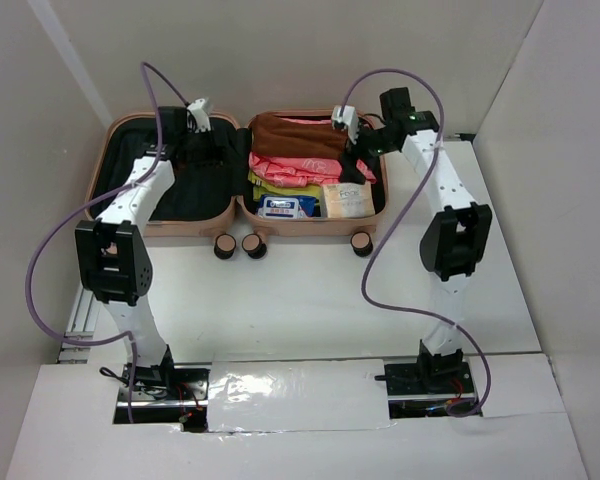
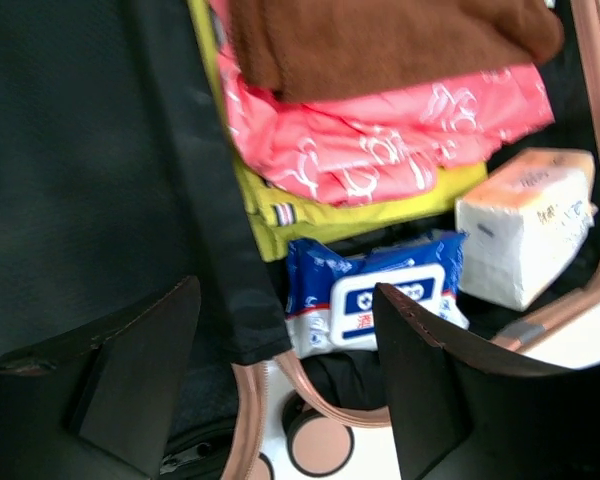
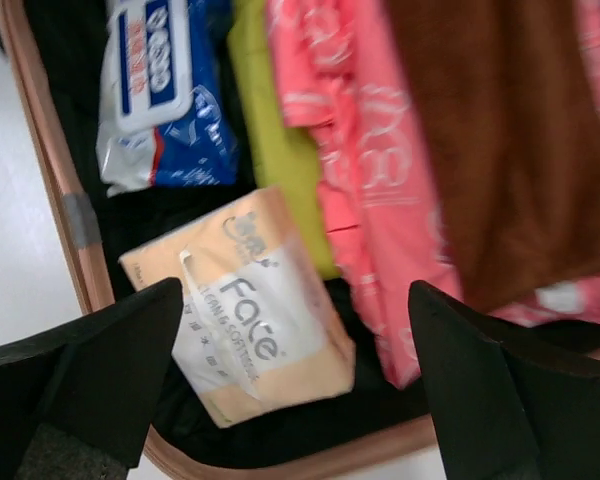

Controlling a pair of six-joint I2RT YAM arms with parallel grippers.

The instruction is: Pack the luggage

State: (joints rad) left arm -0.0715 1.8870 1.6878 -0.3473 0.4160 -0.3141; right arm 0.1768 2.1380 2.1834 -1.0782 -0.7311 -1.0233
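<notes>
**Top external: luggage (image 1: 300, 228) lies open flat at the far side of the table (image 1: 310, 300), both grippers wide**

- Left half: only black lining shows. Left gripper (image 2: 285, 290) hangs over it near the hinge, jaws wide, nothing between them. From above its fingers are lost against the lining.
- Right half, packed: brown towel (image 1: 290, 130) on a coral printed garment (image 1: 305, 162), with a yellow-green garment (image 1: 278, 186) under that. Blue wet-wipes pack (image 1: 285, 207) and "Face" tissue pack (image 1: 347, 200) sit by the near wall.
- Right gripper (image 3: 295, 288) is above the tissue pack, jaws wide, empty.
- Right wrist view is blurred and the wipes label is unreadable.
- Towel is cut off by the frame edge in both wrist views.
- Three wheels (image 1: 225, 247) show at the near edge.
</notes>
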